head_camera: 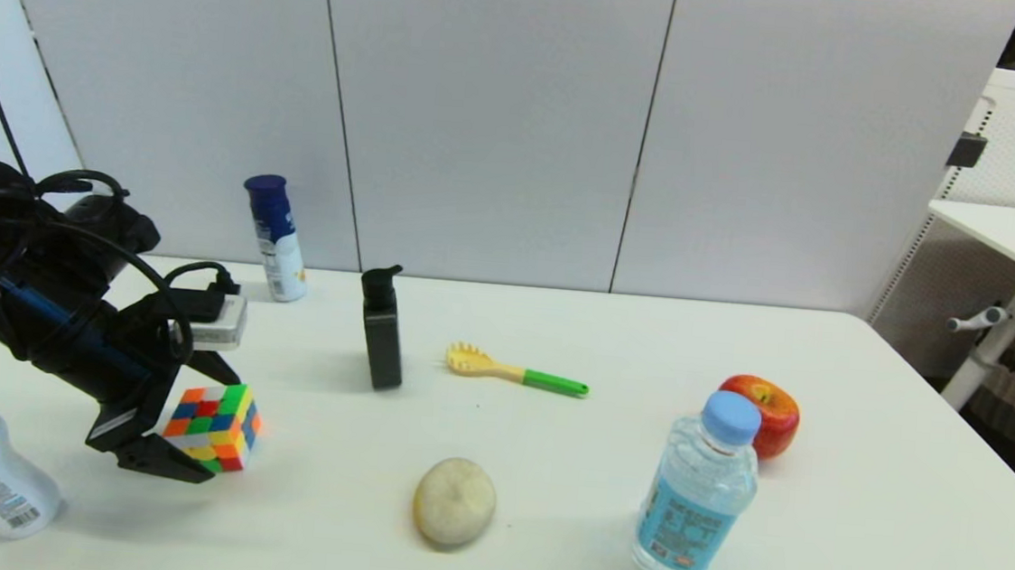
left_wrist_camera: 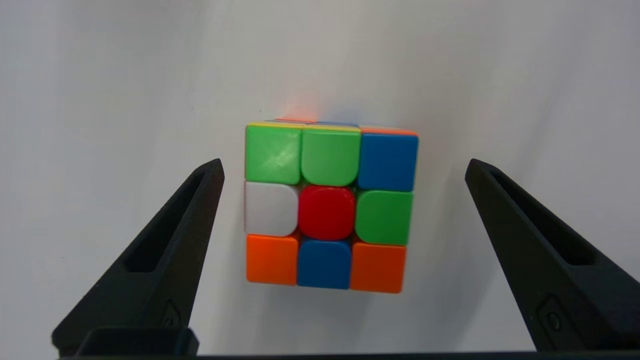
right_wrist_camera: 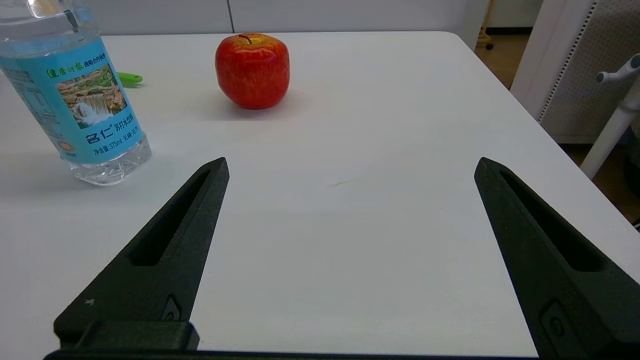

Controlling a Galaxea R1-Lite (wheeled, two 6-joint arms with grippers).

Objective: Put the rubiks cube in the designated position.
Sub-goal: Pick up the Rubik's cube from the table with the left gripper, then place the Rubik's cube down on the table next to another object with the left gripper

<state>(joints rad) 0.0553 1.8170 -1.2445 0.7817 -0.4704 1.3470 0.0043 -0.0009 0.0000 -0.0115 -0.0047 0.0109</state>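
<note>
Rubiks cube point(head_camera: 214, 426) sits near the table's point(head_camera: 601, 474) left edge, seemingly untouched between the spread-open left gripper point(head_camera: 202, 424).

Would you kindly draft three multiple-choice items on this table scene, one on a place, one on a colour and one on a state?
1. What stands directly in front of the apple, nearer the robot?
A. the black pump bottle
B. the water bottle
C. the yellow-and-green fork

2. What colour is the centre square of the rubiks cube face that the left wrist view shows?
A. red
B. white
C. yellow

3. How is the left gripper set around the rubiks cube?
A. shut on it
B. open, a finger on each side, not touching
C. far from it

Key: 1 B, the water bottle stands just before the apple. 2 A, the rubiks cube shows red in the middle. 3 B, the left gripper leaves gaps on both sides.
</note>
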